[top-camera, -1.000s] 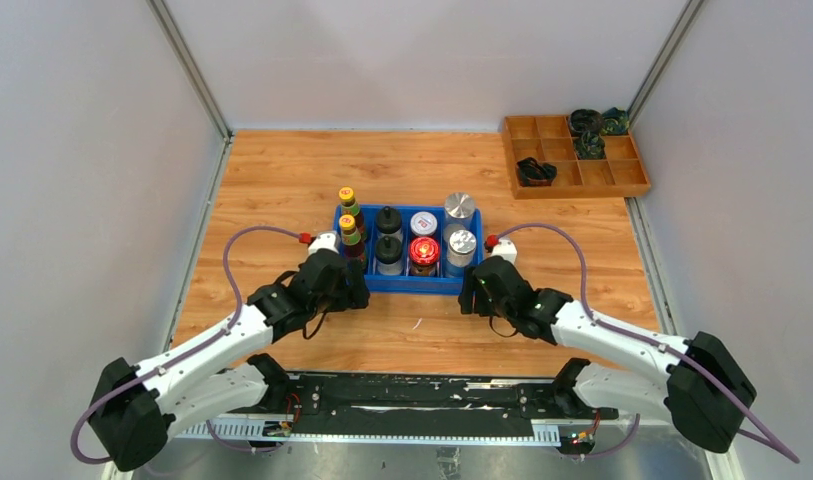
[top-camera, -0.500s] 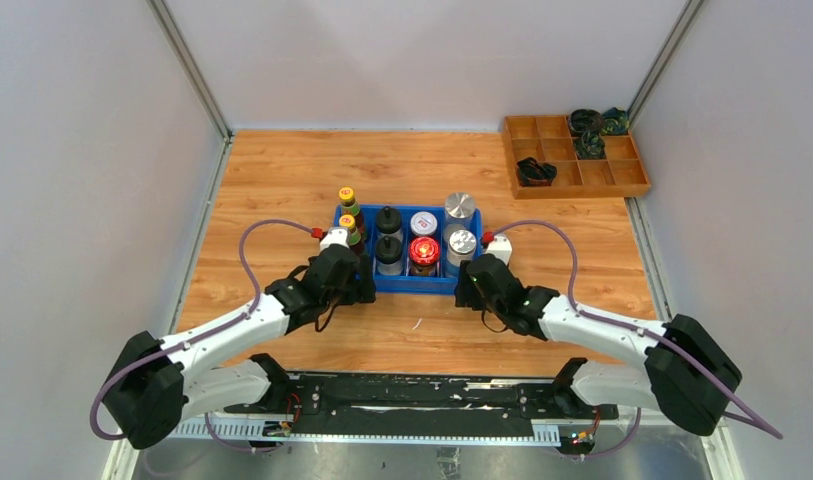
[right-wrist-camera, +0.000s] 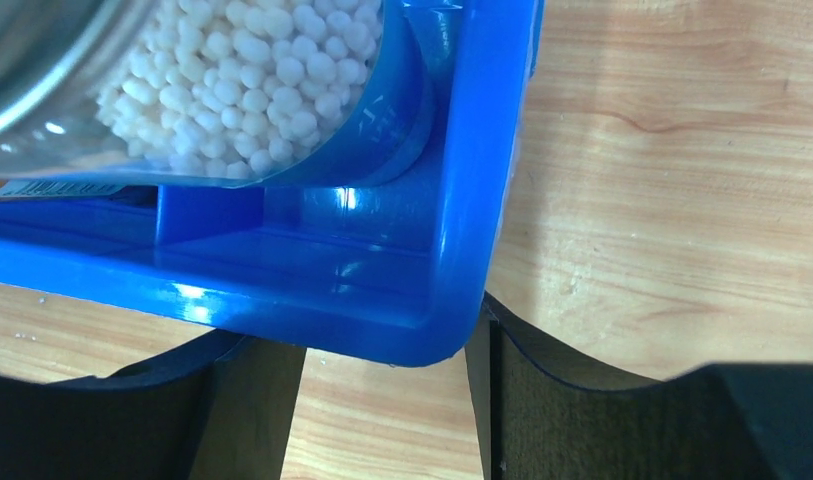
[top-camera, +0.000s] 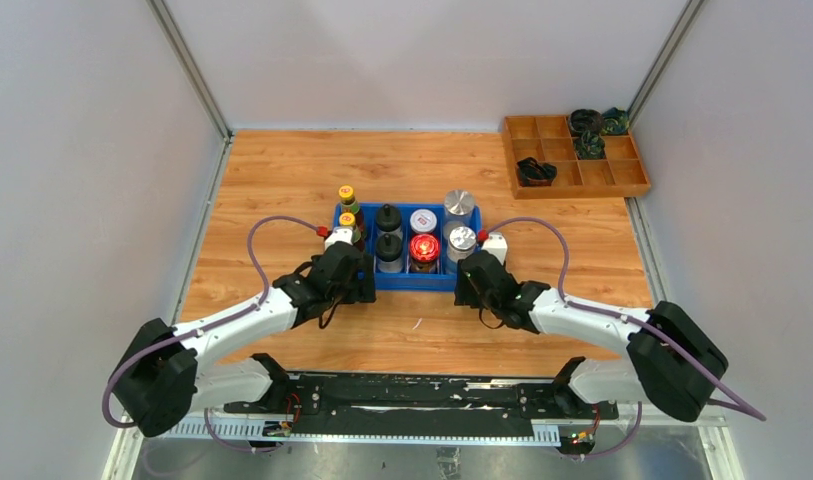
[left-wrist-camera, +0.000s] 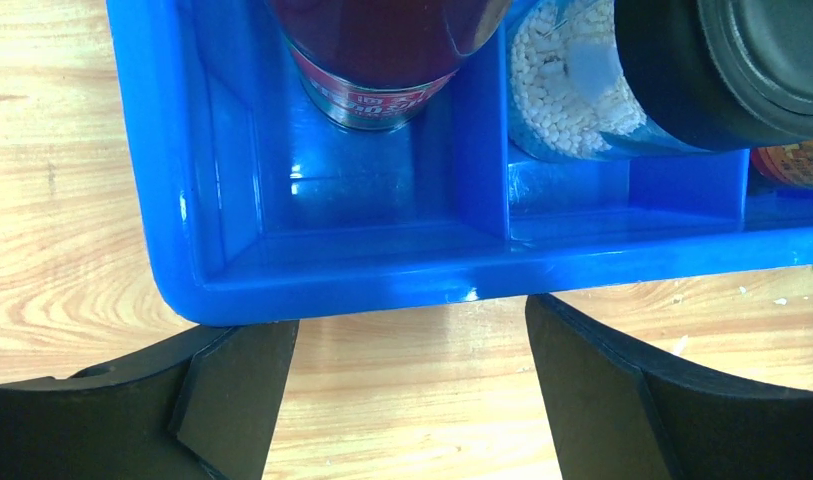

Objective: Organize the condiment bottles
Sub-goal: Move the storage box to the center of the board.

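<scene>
As they sit, eight bottles, one crate

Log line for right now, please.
left gripper open at near-left corner of blue tray | right gripper part open at near-right corner | eight condiment bottles in tray

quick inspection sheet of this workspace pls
surface: wooden table, a few pale specks near the tray
job's things: eight condiment bottles, all upright in the blue tray
clutter: wooden tray at far right holding black and green coiled items
grippers: left gripper open at the blue tray's near-left corner; right gripper part open at its near-right corner
cables: purple cables loop from each wrist, beside the blue tray
surroundings: grey walls on three sides, nothing else seen
</scene>
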Tool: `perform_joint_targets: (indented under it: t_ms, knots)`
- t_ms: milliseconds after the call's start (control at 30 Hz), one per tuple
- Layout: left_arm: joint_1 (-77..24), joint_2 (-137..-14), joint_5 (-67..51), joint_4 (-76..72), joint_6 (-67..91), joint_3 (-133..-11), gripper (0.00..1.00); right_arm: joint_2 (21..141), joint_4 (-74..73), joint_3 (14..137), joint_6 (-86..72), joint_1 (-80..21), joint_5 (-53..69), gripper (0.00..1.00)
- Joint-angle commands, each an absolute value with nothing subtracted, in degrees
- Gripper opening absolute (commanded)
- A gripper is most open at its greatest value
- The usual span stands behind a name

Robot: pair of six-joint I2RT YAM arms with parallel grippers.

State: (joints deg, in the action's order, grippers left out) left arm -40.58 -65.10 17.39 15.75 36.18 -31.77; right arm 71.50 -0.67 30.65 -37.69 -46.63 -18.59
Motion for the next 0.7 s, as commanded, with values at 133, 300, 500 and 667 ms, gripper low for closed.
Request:
perform_joint_targets:
  t_ms: [133,300,500,667]
  knots:
    - [-38.58,-67.94,18.40,12.89,33.62,-35.80,0.89,74.76,2.98,35.15,-35.76,-43.72,-20.05,0.61]
    - [-37.93,-69.80,17.97,12.29,33.10,-36.66,0.89,76.84,3.23,37.18,-34.78,-42.40,-18.72,0.61]
    - [-37.15,-72.28,17.67,11.43,32.41,-37.55,0.89,79.09,3.83,38.29,-34.06,-40.99,-17.25,0.61]
    - [-35.69,-74.21,17.00,10.15,31.96,-37.62,0.89,79.92,4.12,38.82,-33.84,-40.40,-16.37,0.61]
